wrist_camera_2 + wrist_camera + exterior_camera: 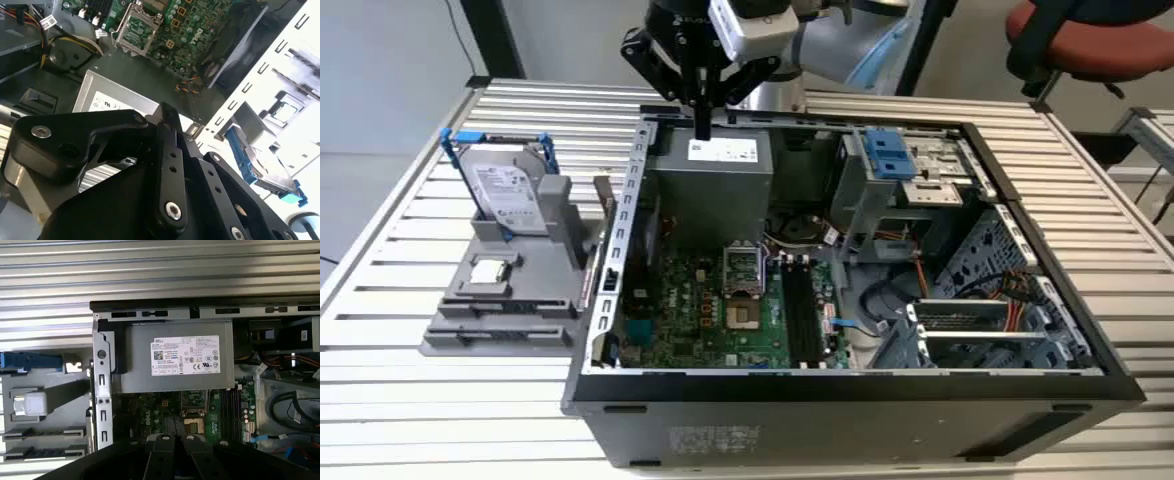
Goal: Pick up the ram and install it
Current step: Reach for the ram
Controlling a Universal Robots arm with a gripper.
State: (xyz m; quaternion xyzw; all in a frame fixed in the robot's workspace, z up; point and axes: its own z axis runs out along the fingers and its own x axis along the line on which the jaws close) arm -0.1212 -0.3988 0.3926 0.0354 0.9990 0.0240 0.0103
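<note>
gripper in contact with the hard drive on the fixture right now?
Apart. In the exterior view the gripper hangs over the open case at its rear edge; the hard drive stands in its fixture outside, a clear gap between.

Ribbed bare-metal table (pixel 400 250), matt grey plastic holder (pixel 507 310), matt black end effector (pixel 703 130).

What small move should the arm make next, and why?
Probably shift toward the grey holder on the exterior view's left. The gripper, shut and holding nothing, hangs over the power supply, while loose parts, the hard drive and the processor, sit on that holder.
</note>
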